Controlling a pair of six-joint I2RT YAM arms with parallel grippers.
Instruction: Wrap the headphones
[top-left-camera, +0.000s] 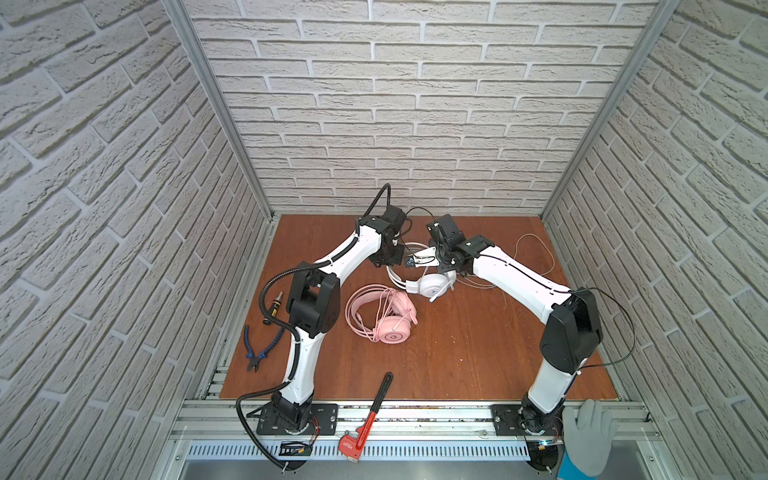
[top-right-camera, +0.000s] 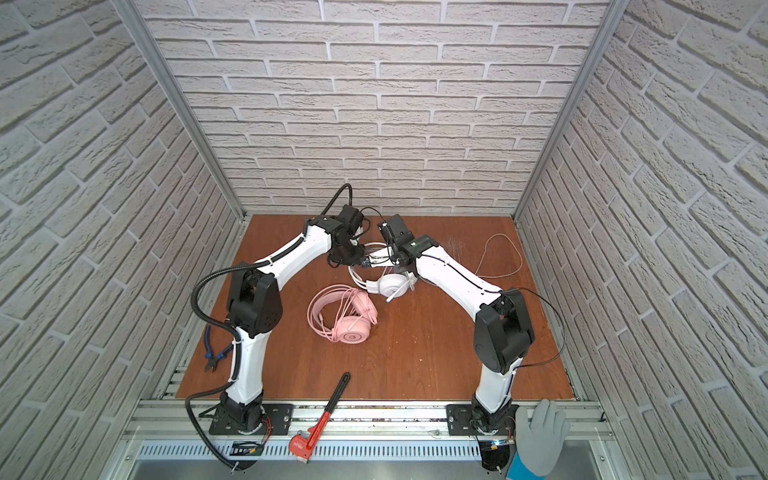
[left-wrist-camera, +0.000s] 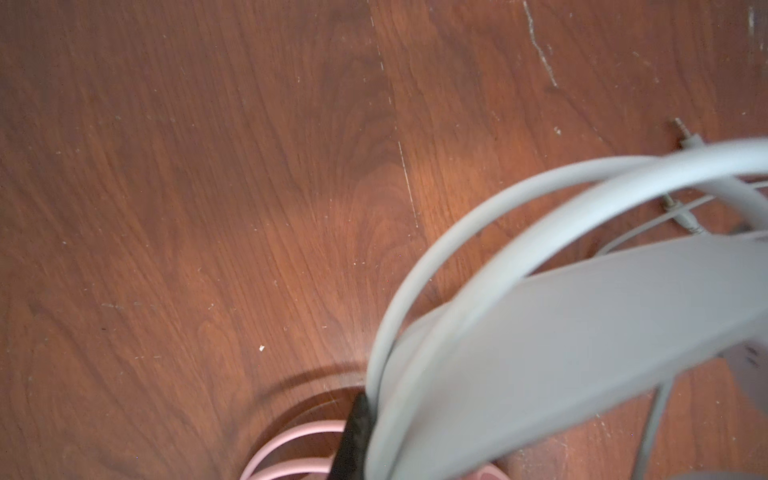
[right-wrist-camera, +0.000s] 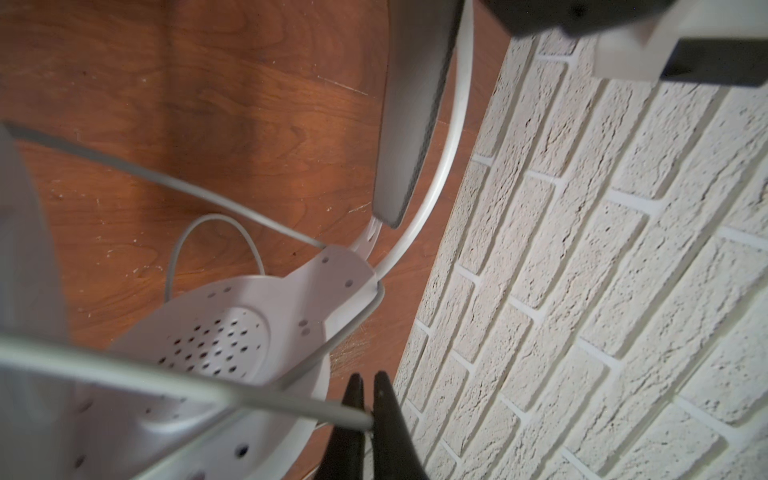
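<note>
The white headphones are at the back middle of the wooden table in both top views, with the headband raised. My left gripper is shut on that headband; one black finger shows pressed against it. My right gripper is shut on the headset's thin grey-white cable, just above a perforated ear cup. The rest of the cable loops loose behind my right arm. The pink headphones lie flat nearer the front, cable draped over them.
A red-and-black pipe wrench lies across the front edge. Blue-handled cutters and a screwdriver lie at the left edge. An empty glove rests on the front rail at right. Brick walls close three sides.
</note>
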